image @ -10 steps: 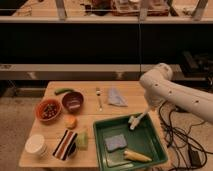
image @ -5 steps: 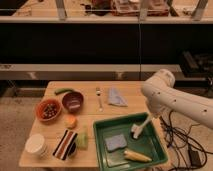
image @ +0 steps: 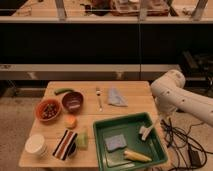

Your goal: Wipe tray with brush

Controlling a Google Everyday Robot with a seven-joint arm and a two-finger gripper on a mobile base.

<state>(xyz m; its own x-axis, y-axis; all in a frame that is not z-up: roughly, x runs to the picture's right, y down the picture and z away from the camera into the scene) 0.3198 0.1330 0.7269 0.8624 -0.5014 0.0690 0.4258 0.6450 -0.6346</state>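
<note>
Since a second ago my arm has carried the brush [image: 145,131] toward the tray's right rim and nearer the camera; it was near the far right corner and now sits at about the same height over the floor. Nearest the camera, the yellow elongated object [image: 136,156] lies along the front of the tray [image: 99,150], and the grey-blue pad [image: 114,142] lies flat just behind it, left of centre. My gripper [image: 148,125] is just outside the tray floor, close to the right rim, clamped on the brush's pale handle, with the head angled down. Whether the head touches the floor I cannot tell.

To do this stroke well, I judge I should keep the head low, sweep across the bare floor between the pad and the right rim, and stop short of both loose items. Further back, on the table [image: 131,90], the fork [image: 99,96] and the folded cloth [image: 117,97] lie well apart from my work.
</note>
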